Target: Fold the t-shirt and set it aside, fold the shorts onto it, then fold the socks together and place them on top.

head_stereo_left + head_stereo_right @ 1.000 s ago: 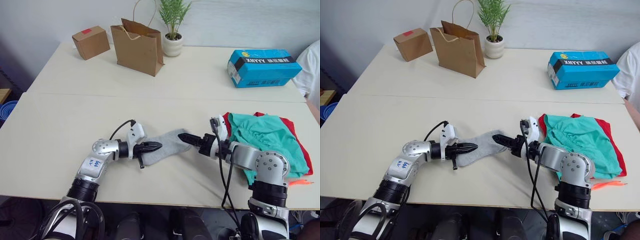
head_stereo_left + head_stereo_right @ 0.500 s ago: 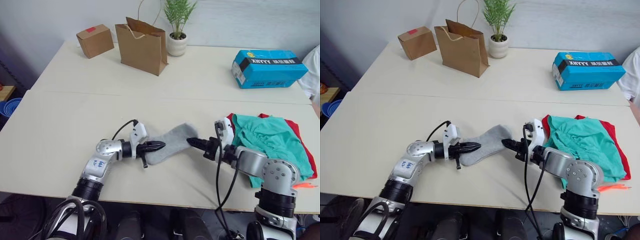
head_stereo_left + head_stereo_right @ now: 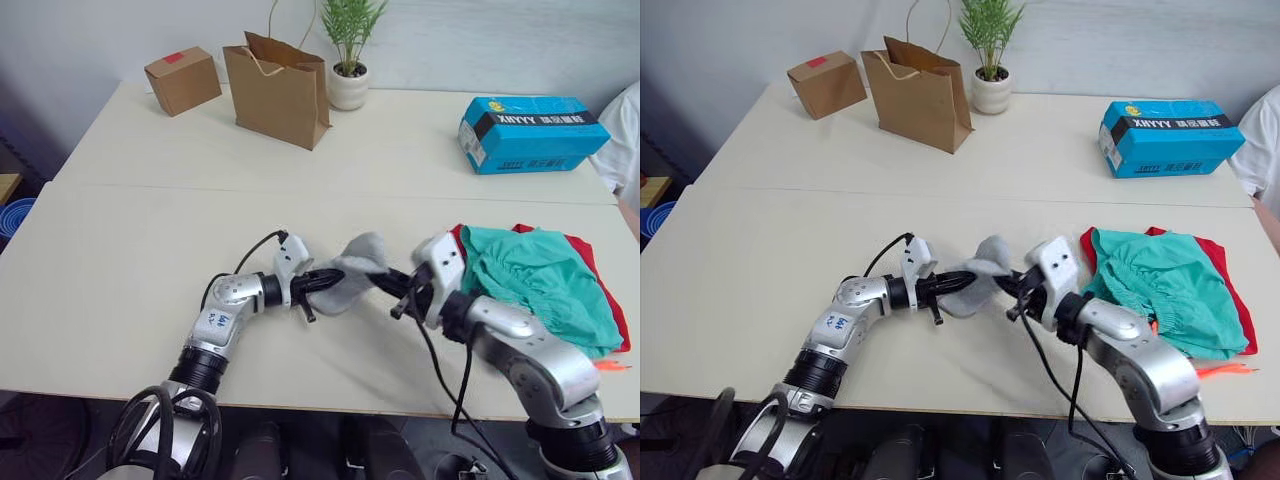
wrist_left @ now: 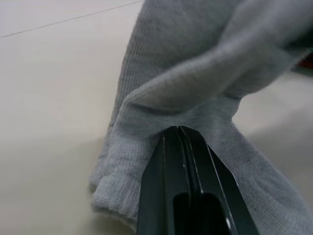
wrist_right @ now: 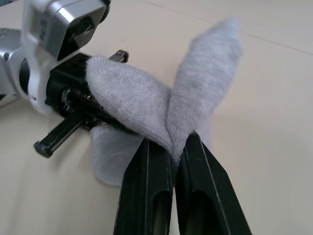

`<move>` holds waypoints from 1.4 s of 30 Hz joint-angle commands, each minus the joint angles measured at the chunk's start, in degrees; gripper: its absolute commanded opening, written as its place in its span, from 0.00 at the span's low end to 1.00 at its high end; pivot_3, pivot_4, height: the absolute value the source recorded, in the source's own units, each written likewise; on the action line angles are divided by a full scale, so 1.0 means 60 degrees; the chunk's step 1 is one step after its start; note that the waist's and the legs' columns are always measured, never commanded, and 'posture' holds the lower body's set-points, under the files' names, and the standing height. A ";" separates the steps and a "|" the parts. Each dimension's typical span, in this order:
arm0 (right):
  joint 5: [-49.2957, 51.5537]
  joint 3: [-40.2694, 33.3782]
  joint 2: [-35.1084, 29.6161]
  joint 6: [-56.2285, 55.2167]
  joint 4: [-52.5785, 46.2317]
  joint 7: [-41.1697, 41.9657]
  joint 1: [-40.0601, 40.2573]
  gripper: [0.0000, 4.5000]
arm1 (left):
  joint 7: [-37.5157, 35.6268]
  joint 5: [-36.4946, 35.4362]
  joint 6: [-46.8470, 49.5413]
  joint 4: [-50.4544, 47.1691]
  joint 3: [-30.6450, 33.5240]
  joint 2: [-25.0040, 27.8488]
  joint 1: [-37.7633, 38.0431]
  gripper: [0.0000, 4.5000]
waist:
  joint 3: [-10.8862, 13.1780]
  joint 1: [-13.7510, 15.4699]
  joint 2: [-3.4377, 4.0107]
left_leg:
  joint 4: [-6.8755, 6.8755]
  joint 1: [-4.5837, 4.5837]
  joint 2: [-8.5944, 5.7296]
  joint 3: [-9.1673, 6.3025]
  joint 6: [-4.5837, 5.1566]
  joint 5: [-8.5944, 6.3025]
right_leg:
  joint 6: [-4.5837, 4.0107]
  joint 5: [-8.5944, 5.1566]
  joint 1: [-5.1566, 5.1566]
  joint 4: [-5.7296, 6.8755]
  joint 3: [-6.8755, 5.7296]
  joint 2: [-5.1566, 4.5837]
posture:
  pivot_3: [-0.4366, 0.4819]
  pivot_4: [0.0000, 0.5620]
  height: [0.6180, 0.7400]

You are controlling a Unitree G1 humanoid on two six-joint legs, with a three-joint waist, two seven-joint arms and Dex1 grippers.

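Near the front middle of the desk [image 3: 120, 250], the socks [image 3: 352, 270] sit bunched between the two arms, partly lifted off the surface. One end rests on the desk by the left pincer [image 3: 325, 281], while the other end rises into a rounded hump toward the right pincer [image 3: 385, 281]. From the left wrist, the left pincer [image 4: 179, 134] is clenched, its two black fingers pressed flat together with grey knit drawn in at their tips, so it grips the socks [image 4: 195, 83] at a fold near the cuff. From the right wrist, the right pincer [image 5: 172, 147] is nearly closed, only a thin slot between its fingers, and that slot is taken up by a pinch of the socks [image 5: 161, 98], whose fabric spreads upward from the grip in two lobes. One lobe drapes over the left pincer's fingers; the two pincers lie very close, tip toward tip.

Just beside the right arm, toward the desk's right edge, the shorts [image 3: 540, 280] lie spread on top of the t-shirt [image 3: 600, 270], whose red cloth shows along their far and right borders. An orange drawstring [image 3: 610, 366] pokes out at the near edge.

Farther back stand a blue box [image 3: 530, 132], a brown paper bag [image 3: 278, 90], a small cardboard box [image 3: 182, 82] and a potted plant [image 3: 347, 55].
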 commanded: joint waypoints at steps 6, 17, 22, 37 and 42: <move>-0.0710 0.0765 0.0123 -0.0380 -0.0074 0.0462 -0.0428 0.00 | -0.0107 -0.0185 0.0380 -0.0544 0.0225 0.0371 0.0389 0.00 | 0.0000 -0.0033 0.0000 | -0.0002 0.0002 0.0001 -0.0003 -0.0001 0.0000 | -0.0001 0.0000 0.0001 0.0001 0.0000 -0.0001 | 0.48 0.27 1.00; -0.1918 0.2053 0.0146 -0.0403 0.0934 0.1079 -0.1651 0.00 | -0.0702 -0.0468 0.0415 -0.0854 0.0323 0.0845 0.0359 0.00 | 0.0000 0.0018 0.0000 | 0.0003 -0.0001 -0.0001 -0.0003 -0.0008 0.0006 | -0.0005 -0.0001 0.0002 0.0000 -0.0005 -0.0008 | 0.48 0.27 1.00; -0.2314 0.2527 -0.0198 -0.0725 0.1108 0.1820 -0.1621 0.00 | -0.1020 -0.0520 0.0492 -0.0853 0.0458 0.1168 0.0216 0.00 | 0.0000 -0.0005 0.0000 | 0.0006 -0.0006 -0.0003 -0.0002 -0.0024 0.0015 | -0.0004 -0.0001 0.0002 -0.0005 -0.0007 -0.0010 | 0.48 0.27 1.00; -0.1418 0.1889 -0.0458 -0.0407 0.1349 0.3596 -0.1930 0.68 | -0.2654 -0.1674 0.2519 -0.1392 0.1442 0.3401 -0.0080 0.00 | 0.0000 -0.0010 0.0000 | 0.0007 -0.0006 -0.0002 -0.0004 -0.0023 0.0014 | -0.0005 -0.0001 0.0001 -0.0001 -0.0008 -0.0012 | 0.48 0.27 1.00; -0.0367 0.0907 -0.0910 -0.0044 0.1352 0.4523 -0.2157 0.75 | -0.2251 -0.2703 0.3233 -0.2152 0.1994 0.2816 -0.0722 0.00 | 0.0003 0.0091 -0.0005 | 0.0025 -0.0017 -0.0007 -0.0009 -0.0021 0.0014 | -0.0004 -0.0001 0.0002 0.0004 -0.0013 -0.0019 | 0.48 0.27 1.00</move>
